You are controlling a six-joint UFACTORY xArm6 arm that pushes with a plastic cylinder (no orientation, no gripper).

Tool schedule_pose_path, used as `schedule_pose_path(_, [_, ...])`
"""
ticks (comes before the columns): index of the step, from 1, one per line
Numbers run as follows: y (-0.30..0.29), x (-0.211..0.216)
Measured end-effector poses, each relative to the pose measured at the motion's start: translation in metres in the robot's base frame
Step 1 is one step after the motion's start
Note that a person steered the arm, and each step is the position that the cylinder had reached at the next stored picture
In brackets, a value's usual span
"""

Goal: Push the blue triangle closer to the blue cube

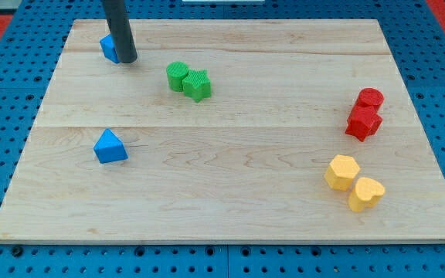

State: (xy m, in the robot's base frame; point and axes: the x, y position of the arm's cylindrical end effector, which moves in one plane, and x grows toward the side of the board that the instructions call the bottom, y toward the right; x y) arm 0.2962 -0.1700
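The blue triangle [110, 147] lies at the view's left, a little below the board's middle height. The blue cube [110, 48] sits near the board's top left corner, partly hidden behind my rod. My tip [127, 59] rests on the board just right of the blue cube, touching or nearly touching it. The triangle is far below the tip, with bare wood between them.
A green cylinder [178, 75] and a green star-like block [198, 85] sit together right of the tip. Two red blocks [365, 113] stand at the right edge. Two yellow blocks [354, 182] lie at the lower right. The wooden board [230, 208] sits on a blue pegboard.
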Motion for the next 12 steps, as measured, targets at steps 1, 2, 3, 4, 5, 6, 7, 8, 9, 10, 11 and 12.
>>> schedule_pose_path(1, [-0.048, -0.022])
schedule_pose_path(2, [-0.027, -0.02])
schedule_pose_path(3, [0.034, 0.037])
schedule_pose_path(4, [0.069, 0.103])
schedule_pose_path(5, [0.085, 0.159])
schedule_pose_path(6, [0.062, 0.195])
schedule_pose_path(7, [0.038, 0.206])
schedule_pose_path(8, [-0.027, 0.197])
schedule_pose_path(9, [-0.047, 0.19])
schedule_pose_path(10, [-0.046, 0.158])
schedule_pose_path(11, [-0.05, 0.121])
schedule_pose_path(12, [-0.071, 0.089])
